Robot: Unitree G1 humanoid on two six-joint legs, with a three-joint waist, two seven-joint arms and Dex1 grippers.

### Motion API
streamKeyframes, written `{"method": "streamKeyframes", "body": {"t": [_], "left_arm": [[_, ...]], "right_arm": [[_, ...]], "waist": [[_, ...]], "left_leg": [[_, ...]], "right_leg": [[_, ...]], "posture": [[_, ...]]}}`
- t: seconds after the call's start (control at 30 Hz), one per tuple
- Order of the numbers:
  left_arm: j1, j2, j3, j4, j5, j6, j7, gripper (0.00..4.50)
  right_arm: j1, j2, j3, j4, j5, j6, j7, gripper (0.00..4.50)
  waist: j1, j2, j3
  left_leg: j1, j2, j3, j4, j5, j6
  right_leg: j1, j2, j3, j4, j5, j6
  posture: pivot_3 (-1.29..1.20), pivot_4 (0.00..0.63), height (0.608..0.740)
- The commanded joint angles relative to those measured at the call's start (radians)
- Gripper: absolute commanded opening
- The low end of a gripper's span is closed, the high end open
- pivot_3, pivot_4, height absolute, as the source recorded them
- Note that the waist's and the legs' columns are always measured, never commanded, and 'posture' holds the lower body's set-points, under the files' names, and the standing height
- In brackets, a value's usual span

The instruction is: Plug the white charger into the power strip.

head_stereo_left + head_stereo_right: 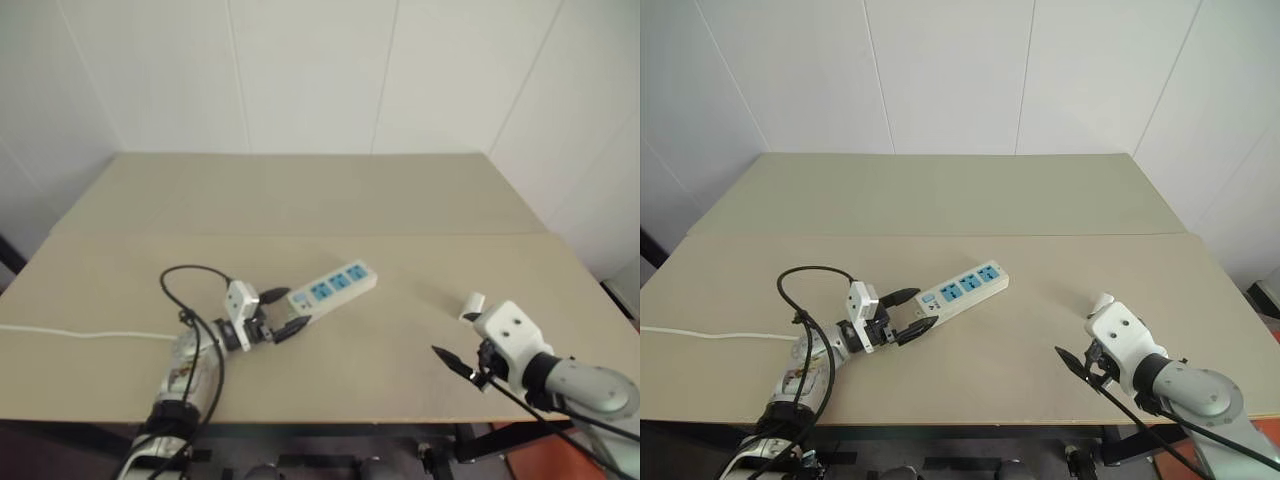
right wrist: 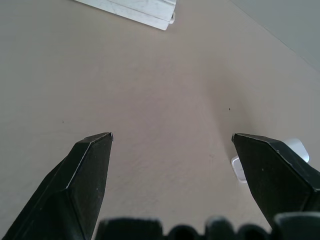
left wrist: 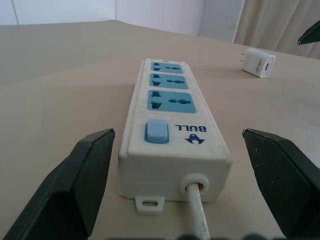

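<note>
The power strip [image 1: 335, 285] lies slanted on the tan table, its three blue sockets facing up and its switch end [image 3: 154, 131] toward my left gripper [image 1: 283, 313]. That gripper is open and level, one black finger [image 3: 85, 185] on each side of the strip's cord end, not touching it. The white charger [image 1: 472, 305] rests on the table to the right, just beyond my right gripper [image 1: 1072, 362]. The right gripper [image 2: 172, 136] is open over bare table, and the charger [image 2: 239, 168] peeks out beside its finger. From the left wrist the charger [image 3: 258, 62] appears past the strip.
The strip's white cord [image 1: 80, 335] runs off across the table toward the left edge. The table's front edge [image 1: 330, 418] is close under both arms. A seam [image 1: 400, 234] crosses the table behind the strip, with white walls beyond.
</note>
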Motion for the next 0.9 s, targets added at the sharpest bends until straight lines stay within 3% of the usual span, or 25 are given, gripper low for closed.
{"method": "streamKeyframes", "body": {"t": [0.03, 0.5, 0.7, 0.9], "left_arm": [[-0.02, 0.002, -0.015, 0.01, 0.018, -0.021, 0.003, 4.46], [-0.051, -0.009, -0.046, 0.065, 0.079, -0.056, 0.034, 4.46], [-0.058, -0.02, -0.045, 0.072, 0.072, -0.036, 0.047, 3.21], [-0.052, -0.006, -0.058, 0.044, 0.055, -0.034, -0.009, 3.21]], "right_arm": [[-0.011, 0.005, -0.012, -0.037, -0.001, 0.009, -0.012, 4.5], [-0.014, 0.012, 0.004, -0.036, -0.013, 0.011, -0.029, 4.5], [-0.023, 0.013, 0.007, -0.03, -0.012, 0.01, -0.029, 4.5], [-0.06, 0.005, -0.023, -0.033, 0.032, 0.076, -0.013, 4.5]], "waist": [[0.0, 0.0, 0.0], [0.002, 0.0, 0.0], [0.003, 0.0, 0.0], [0.003, 0.0, 0.0]], "left_leg": [[0.0, 0.0, 0.0, 0.0, 0.0, 0.0], [0.0, 0.0, 0.0, 0.0, 0.0, 0.0], [0.001, 0.0, 0.0, 0.0, 0.0, 0.0], [0.001, 0.0, 0.0, 0.0, 0.0, 0.0]], "right_leg": [[0.0, 0.0, 0.0, 0.0, 0.0, 0.0], [0.001, 0.0, 0.0, 0.0, 0.0, 0.0], [0.001, 0.0, 0.0, 0.0, 0.0, 0.0], [0.001, 0.0, 0.0, 0.0, 0.0, 0.0]], "posture": [[0.0, 0.15, 0.74], [0.0, 0.15, 0.74], [0.0, 0.15, 0.74], [0.0, 0.15, 0.74]]}}
